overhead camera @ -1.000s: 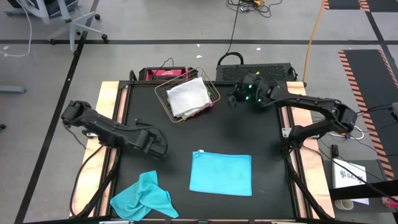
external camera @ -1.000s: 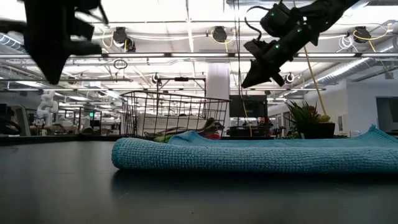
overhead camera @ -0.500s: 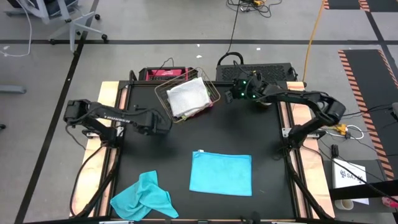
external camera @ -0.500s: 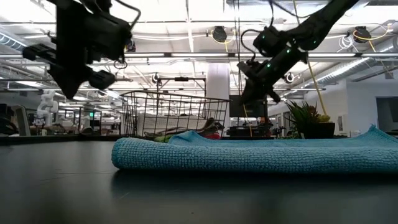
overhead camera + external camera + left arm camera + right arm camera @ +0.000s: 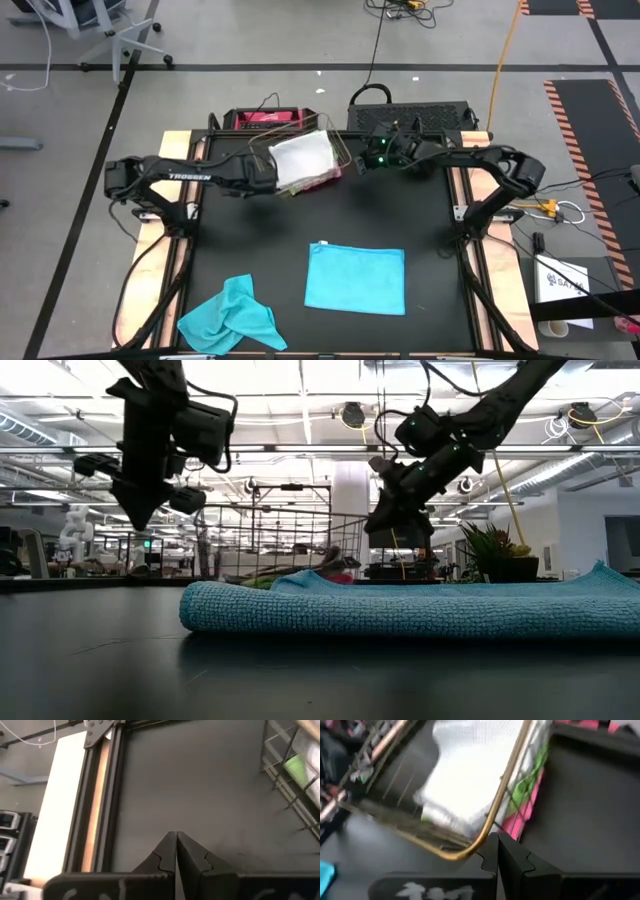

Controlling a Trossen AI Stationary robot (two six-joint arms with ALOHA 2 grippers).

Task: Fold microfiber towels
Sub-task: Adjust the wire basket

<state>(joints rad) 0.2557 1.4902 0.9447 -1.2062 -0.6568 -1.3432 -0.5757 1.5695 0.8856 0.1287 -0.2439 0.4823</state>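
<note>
High view: both arms are reaching in over the back of the counter [image 5: 380,215] toward the copper wire basket [image 5: 345,152]. Left claw [image 5: 268,176] is hanging just beside the basket's left side, fingers [image 5: 172,851] pressed together w/ nothing btwn them. Right claw [image 5: 362,160] is sitting at the basket's right edge, also fully closed & gripping nothing; right wrist view is showing its tips [image 5: 497,851] right by the copper rim. Inside the basket a light grey towel [image 5: 302,156] is lying on top, w/ a lime green towel [image 5: 527,782] & pink towel [image 5: 520,817] poking out underneath. Folded turquoise towel [image 5: 356,277] is lying flat at the front centre of the counter; second turquoise towel [image 5: 230,314] is lying crumpled at the front left corner
</note>
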